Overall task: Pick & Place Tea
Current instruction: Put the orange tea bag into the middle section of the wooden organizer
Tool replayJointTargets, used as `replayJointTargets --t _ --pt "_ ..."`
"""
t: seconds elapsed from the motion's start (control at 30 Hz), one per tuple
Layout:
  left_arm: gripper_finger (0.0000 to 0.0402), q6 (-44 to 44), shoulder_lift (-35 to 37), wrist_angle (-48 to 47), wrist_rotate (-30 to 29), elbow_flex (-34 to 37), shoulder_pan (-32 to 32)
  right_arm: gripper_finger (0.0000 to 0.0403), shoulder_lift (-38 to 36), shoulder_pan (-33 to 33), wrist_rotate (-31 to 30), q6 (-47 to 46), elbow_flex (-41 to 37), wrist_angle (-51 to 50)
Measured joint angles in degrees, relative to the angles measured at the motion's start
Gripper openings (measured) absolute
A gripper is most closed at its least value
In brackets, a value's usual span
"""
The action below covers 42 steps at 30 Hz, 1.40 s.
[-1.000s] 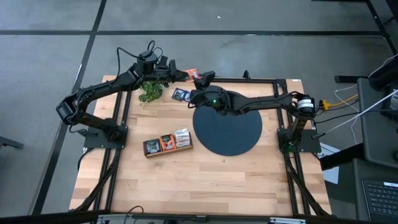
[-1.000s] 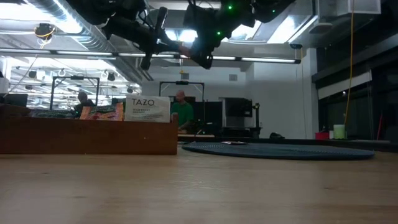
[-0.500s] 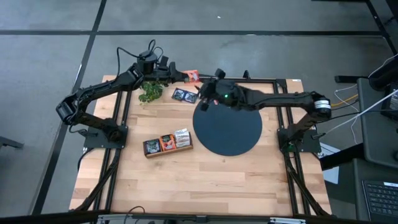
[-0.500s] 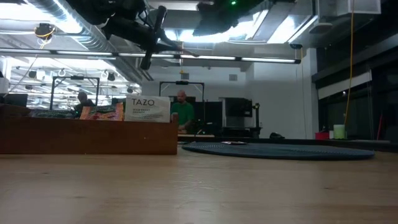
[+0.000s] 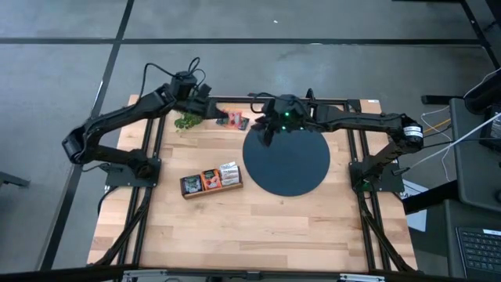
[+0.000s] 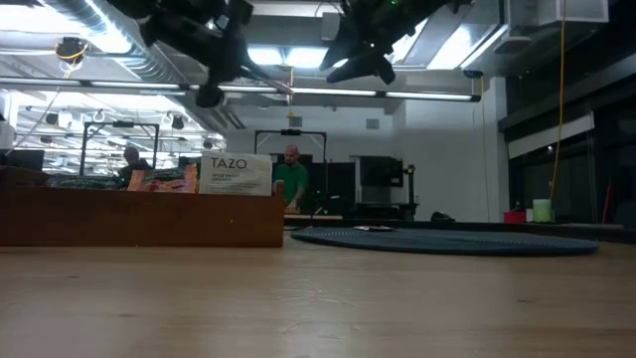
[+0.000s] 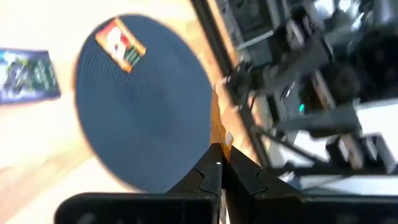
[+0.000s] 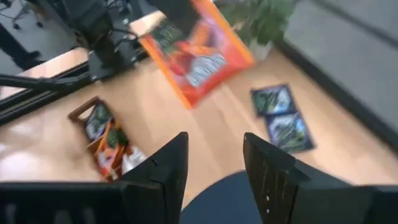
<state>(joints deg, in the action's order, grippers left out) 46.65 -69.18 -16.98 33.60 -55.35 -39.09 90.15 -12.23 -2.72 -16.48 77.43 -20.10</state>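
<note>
Aloft, orange sachet (image 8: 196, 59) tilted, left jaws (image 7: 220, 163) pinching

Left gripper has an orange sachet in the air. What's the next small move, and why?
Probably swing the left gripper toward the wooden tray: it's shut on the orange sachet above the table's far edge, while the right gripper hangs open, empty, over the dark disc edge.
</note>
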Motion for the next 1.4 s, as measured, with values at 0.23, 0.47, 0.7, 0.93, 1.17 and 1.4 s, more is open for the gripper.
replayJointTargets --t 0.23,0.47,0.7,0.93,1.17,1.4 --pt "0.0002 -4.87 4.26 -8.93 -2.16 0.00 3.40 0.0155 0.04 0.02 5.69 -6.99 0.00 -0.05" --pt "0.0002 -13.05 7.33 -14.02 2.08 0.00 5.42 0.0155 0.04 0.02 8.96 -13.32 0.00 1.75" --pt "0.0002 -25.08 7.48 -30.35 5.74 -1.49 7.38 0.0155 0.04 0.00 8.90 -20.82 0.00 1.77" --pt "0.0002 -38.02 5.37 -45.50 2.87 -7.10 14.08 0.0155 0.04 0.02 7.90 -26.90 0.00 0.95" --pt "0.0002 -46.07 1.44 -54.08 -1.47 -10.09 19.32 0.0155 0.07 0.02 6.03 -28.50 0.00 -7.90" --pt "0.0002 -50.97 -5.66 -54.83 -2.12 -10.82 21.23 0.0155 -2.31 0.90 -2.80 -31.16 0.00 -20.61"
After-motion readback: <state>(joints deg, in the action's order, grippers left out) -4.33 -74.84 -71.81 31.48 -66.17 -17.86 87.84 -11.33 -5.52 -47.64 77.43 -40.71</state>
